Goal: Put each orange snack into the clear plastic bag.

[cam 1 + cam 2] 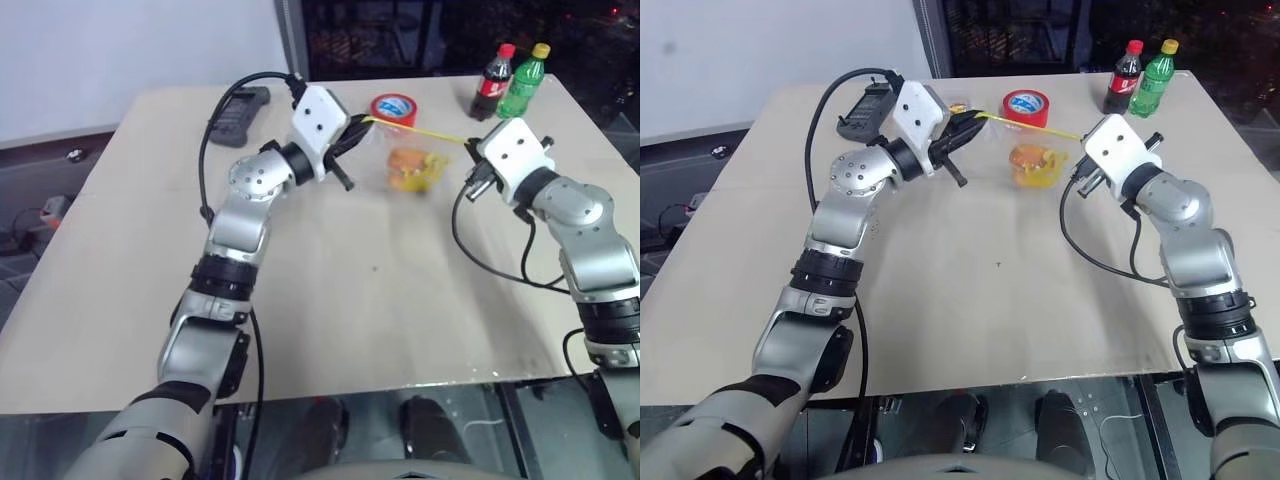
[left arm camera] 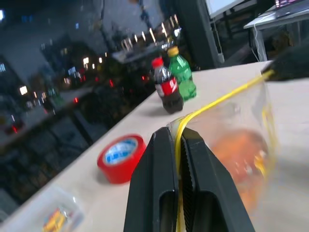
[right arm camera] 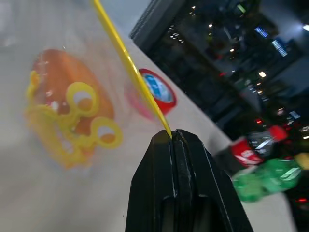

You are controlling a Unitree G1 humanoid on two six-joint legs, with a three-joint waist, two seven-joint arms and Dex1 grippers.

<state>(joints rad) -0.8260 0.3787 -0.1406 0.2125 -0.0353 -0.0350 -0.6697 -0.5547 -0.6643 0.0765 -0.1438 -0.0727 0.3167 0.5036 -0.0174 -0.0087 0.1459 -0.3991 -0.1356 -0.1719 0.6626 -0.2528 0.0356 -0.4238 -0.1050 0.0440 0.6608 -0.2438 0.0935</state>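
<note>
The clear plastic bag hangs above the table, stretched between my two grippers by its yellow seal strip. An orange snack lies inside at the bottom of the bag, behind the yellow print; it also shows through the film as the orange snack in the right wrist view. My left gripper is shut on the left end of the strip. My right gripper is shut on the strip's right end. Both grippers are held level, pointing toward each other.
A red tape roll lies just behind the bag. A cola bottle and a green bottle stand at the far right of the table. A black handset and a small clear box lie at the back left.
</note>
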